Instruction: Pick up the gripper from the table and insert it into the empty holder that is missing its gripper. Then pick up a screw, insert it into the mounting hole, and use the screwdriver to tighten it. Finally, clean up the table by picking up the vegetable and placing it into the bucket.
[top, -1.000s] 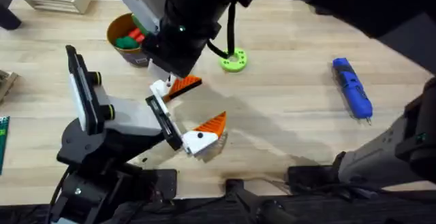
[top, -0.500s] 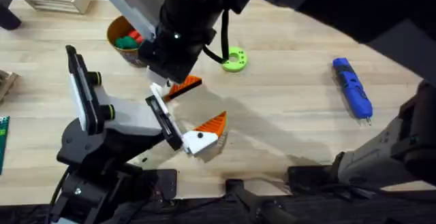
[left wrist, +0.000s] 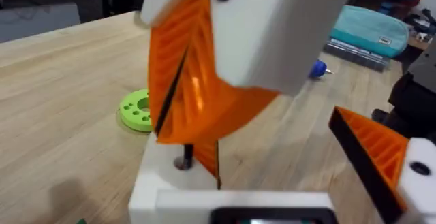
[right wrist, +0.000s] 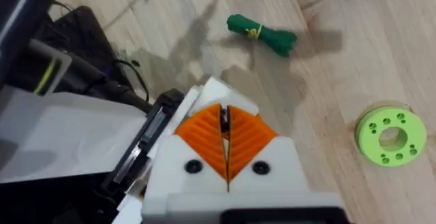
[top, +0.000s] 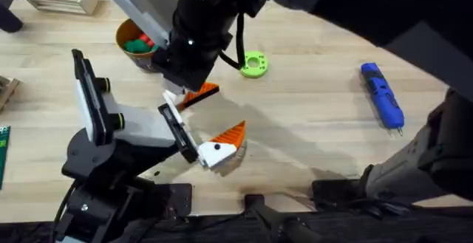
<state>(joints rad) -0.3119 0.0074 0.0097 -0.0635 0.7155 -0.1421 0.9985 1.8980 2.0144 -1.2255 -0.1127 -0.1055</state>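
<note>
Over the middle of the table in the overhead view, my right arm reaches across to the left gripper, which lies with its two mounts spread wide. I judge it is parked that way to present the holder. The orange gripper sits at that holder, apparently already seated. The screwdriver lies well apart to the right, the bucket beyond the arms, and the lime ring nearby.

The left wrist view adds what the arm hides from above. The right gripper has its orange pads pressed together on a thin dark stem, I think a screw, standing upright over a hole in the white block. I read this as the screw insertion step.

The right wrist view confirms the pads meet, and it shows the vegetable, a dark green bundle on bare wood, not yet binned.
</note>
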